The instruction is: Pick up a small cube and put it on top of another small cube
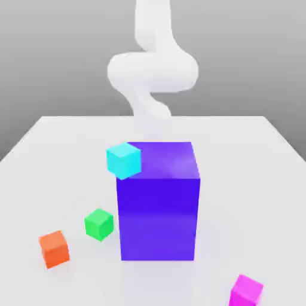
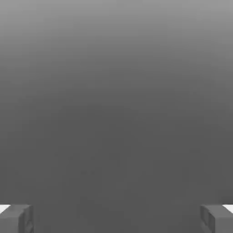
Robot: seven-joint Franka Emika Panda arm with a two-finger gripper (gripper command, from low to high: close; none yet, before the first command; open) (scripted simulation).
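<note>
Claw (image 2: 116,218) wide; 4 sm cubes, 1 lg.

Backdrop: plain grey wall (image 1: 54,54), featureless, shading darker toward its lower edge | Surface: flat white table (image 1: 54,155), far edge straight against wall | Light: soft, diffuse, faint shadows | Beyond fingers: uniform grey gradient

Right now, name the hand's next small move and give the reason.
Probably swing toward the magenta cube at the table's near edge. The hand is open with nothing between its fingers, and that cube sits apart from the big blue-violet cube.
</note>
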